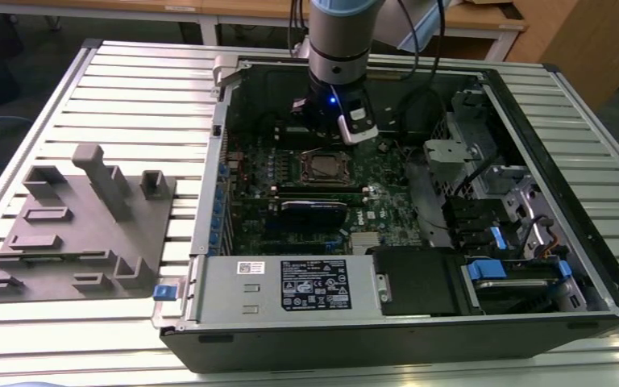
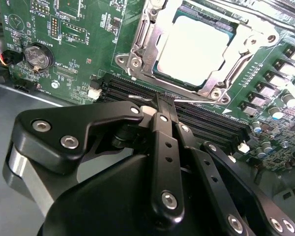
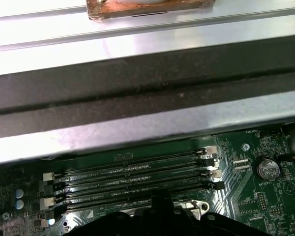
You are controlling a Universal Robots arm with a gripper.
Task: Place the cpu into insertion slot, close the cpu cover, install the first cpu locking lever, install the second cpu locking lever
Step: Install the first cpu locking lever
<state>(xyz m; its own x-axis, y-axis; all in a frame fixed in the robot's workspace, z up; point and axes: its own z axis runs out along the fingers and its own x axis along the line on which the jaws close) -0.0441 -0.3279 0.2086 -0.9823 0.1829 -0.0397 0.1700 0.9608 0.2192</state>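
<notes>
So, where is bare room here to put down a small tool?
The slatted table is bare at the exterior view's left, beyond the grey fixture, and along the near edge before it. Inside the computer case it is crowded with motherboard and cables.

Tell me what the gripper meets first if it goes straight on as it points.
The gripper would probably meet the thin locking lever beside the cpu cover first; depth is unclear, so perhaps the memory slots.
</notes>
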